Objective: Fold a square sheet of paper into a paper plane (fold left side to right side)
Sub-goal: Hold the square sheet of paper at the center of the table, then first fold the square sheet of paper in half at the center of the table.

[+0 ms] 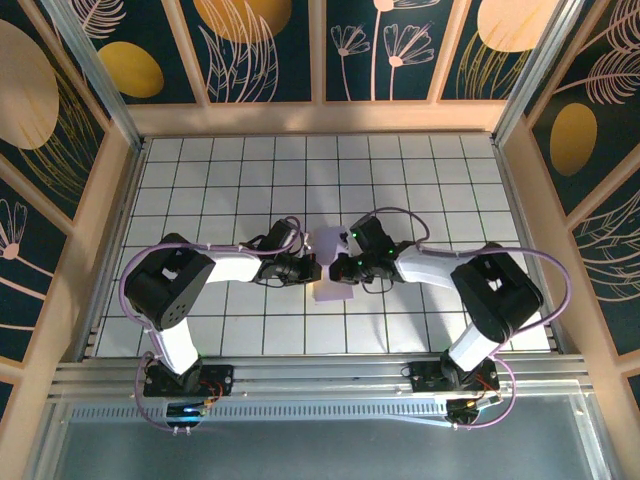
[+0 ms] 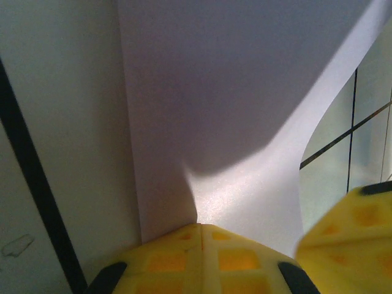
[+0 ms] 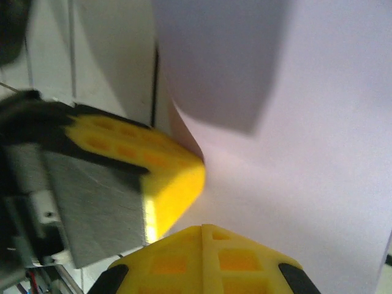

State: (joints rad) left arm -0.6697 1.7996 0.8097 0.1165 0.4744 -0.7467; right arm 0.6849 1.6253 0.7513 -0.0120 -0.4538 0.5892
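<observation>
Around the square sheet of paper (image 1: 330, 292), sole item: thin lavender stock, unmarked, with the middle of the bench (image 1: 240, 180) directly beneath it and part of the sheet lifted and bowed off that surface. Handling (a judgement, not a test): very light and limp, creases at the slightest pinch, slides readily on the smooth bench, and would tear if two holds pulled apart; best taken at an edge or corner, never mid-sheet. Left gripper (image 1: 314, 270): comes in from the sheet's left, fingers (image 2: 165, 260) clenched on the paper, which rises from the seam between them. Right gripper (image 1: 337, 268): comes in from the sheet's right, just beside the left one, fingers (image 3: 171, 263) likewise pressed together on the paper. Both arms reach inward, forearms low, wrists facing each other across the sheet.
</observation>
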